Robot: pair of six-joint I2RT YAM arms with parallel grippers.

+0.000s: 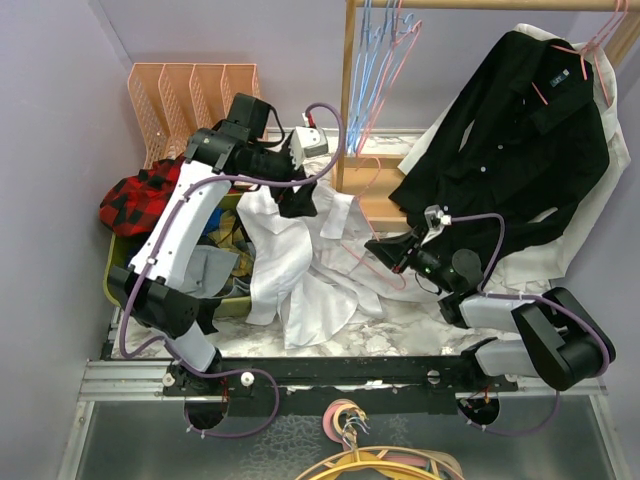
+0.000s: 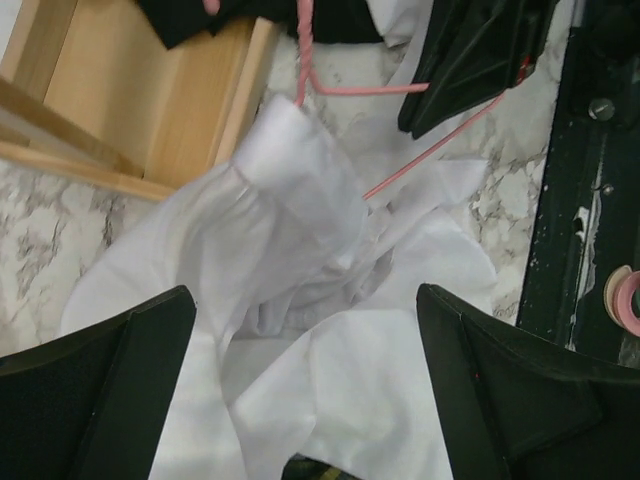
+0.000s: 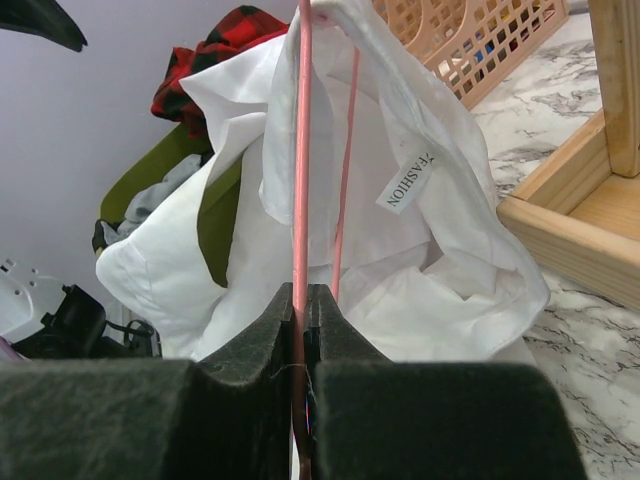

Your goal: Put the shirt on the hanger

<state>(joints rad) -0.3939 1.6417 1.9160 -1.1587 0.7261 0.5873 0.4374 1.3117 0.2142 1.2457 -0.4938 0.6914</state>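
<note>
Table (image 1: 400, 335), marble-patterned, under everything listed.
Wooden rack (image 1: 348, 90), far right, hung with a black shirt (image 1: 520, 130) and light-blue hangers (image 1: 380, 50).
The shirt (image 1: 300, 270), white, crumpled in a heap at table centre, spread from the green bin (image 1: 112, 265) on the left toward the rack base on the right. One folded edge (image 2: 300, 170) lifted nearest the left wrist camera. Collar region (image 3: 400, 110) draped over the top of the hanger in the right wrist view.
Peach mesh organizer (image 1: 190, 100), far left.
Red-and-black plaid shirt (image 1: 140, 195), piled at the bin's far end.
The hanger (image 1: 372, 268), thin and pink, at the shirt's right edge, one end tucked into the cloth. Seen in the right wrist view as two thin rods (image 3: 302, 150) rising into the white fabric.
Left gripper (image 1: 297, 205), above the heap's far side. Jaws spread wide, white cloth lying below and between the fingers (image 2: 110, 390). Contact with the cloth not discernible.
Right gripper (image 3: 303, 300), just right of the heap. Jaws clenched on one rod of the hanger, shirt beyond the fingertips.
Neck label (image 3: 408, 180), reading "FASHION", inside the collar.
</note>
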